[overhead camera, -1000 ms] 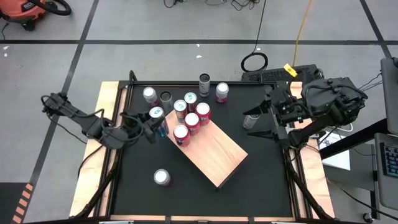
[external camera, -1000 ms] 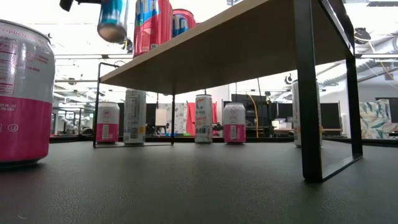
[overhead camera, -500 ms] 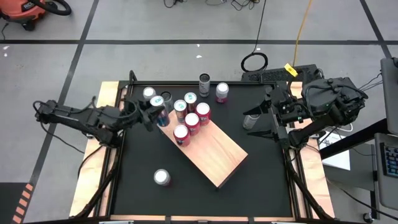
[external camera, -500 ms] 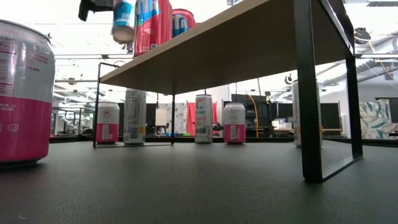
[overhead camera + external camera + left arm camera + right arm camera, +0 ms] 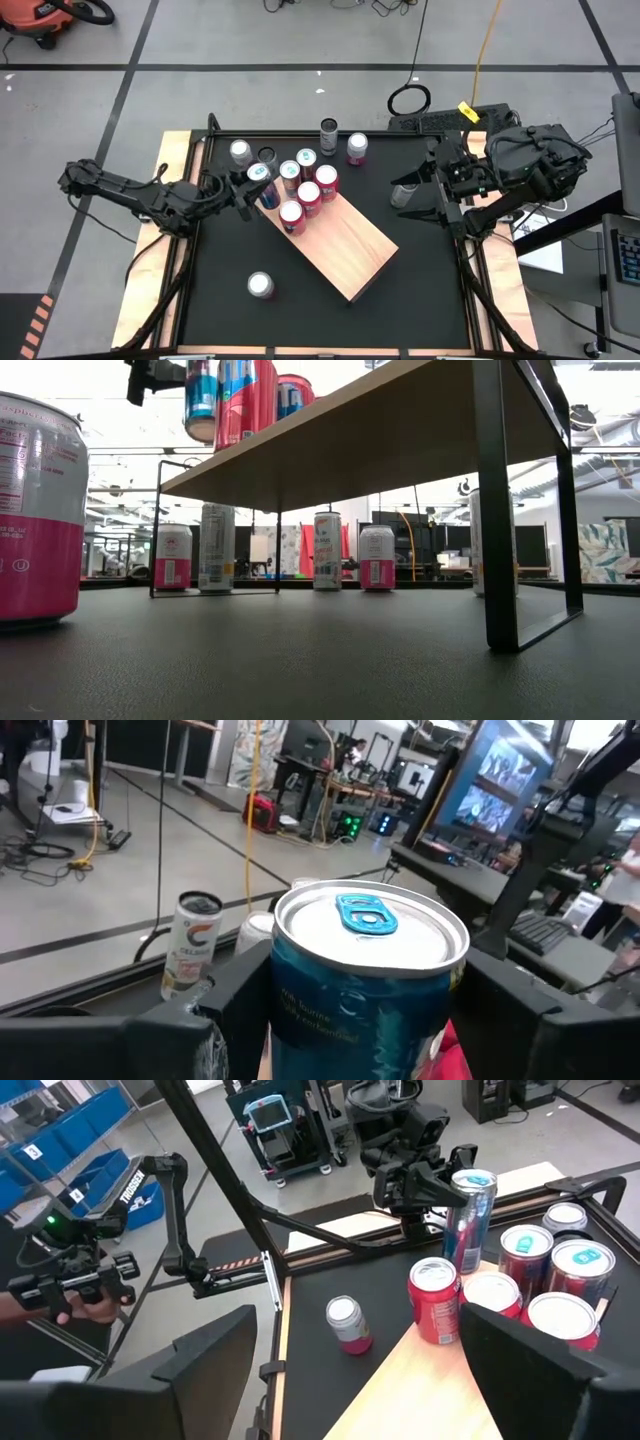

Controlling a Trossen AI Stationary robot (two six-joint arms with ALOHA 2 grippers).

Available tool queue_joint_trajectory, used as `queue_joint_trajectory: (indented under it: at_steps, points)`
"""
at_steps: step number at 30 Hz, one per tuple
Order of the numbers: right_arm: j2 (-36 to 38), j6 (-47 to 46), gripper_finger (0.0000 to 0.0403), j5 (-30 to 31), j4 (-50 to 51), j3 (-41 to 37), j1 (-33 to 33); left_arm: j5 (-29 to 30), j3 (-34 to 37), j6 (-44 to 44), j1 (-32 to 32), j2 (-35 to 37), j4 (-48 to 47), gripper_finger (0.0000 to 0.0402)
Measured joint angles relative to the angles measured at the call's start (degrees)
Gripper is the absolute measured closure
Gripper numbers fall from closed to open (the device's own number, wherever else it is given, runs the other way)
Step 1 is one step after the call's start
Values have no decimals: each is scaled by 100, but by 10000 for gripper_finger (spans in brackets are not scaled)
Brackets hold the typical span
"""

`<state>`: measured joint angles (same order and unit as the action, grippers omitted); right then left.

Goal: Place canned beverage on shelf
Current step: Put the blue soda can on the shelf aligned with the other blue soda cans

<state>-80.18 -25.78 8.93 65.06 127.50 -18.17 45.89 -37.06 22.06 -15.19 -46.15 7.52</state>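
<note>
Five cans [image 5: 308, 177] already stand on the shelf [image 5: 345, 248] at its eleven-o'clock end, so the task looks well under way. One pink can [image 5: 260, 285] waits on the table at seven o'clock, others beyond at twelve. The left gripper [image 5: 250, 190] pinches a blue can [image 5: 262, 183], upright at the shelf's corner; I cannot tell whether it is set down. The right gripper [image 5: 425, 198] waits at three o'clock, fingers spread.
</note>
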Motion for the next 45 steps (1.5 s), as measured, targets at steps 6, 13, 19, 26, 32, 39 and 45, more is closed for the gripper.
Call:
queue_joint_trajectory:
  at_steps: [6,13,19,26,32,39,45]
  points:
    - [0,123,78,22,-6,0,0,0,0,-3,1,1,-67,153]
    - [0,226,78,24,-6,0,0,-4,0,184,1,-12,-55,153]
    - [0,291,78,23,-6,0,0,234,0,112,0,-393,-41,153]
    - [0,390,78,7,-6,0,0,240,0,-282,-91,-869,433,153]
    - [0,442,78,4,-4,0,0,276,-2,-451,-211,-937,544,153]
    - [0,538,78,1,-4,0,0,686,-4,-459,-257,-940,204,153]
    - [0,568,78,2,-4,0,2,739,-9,-456,-252,-945,190,153]
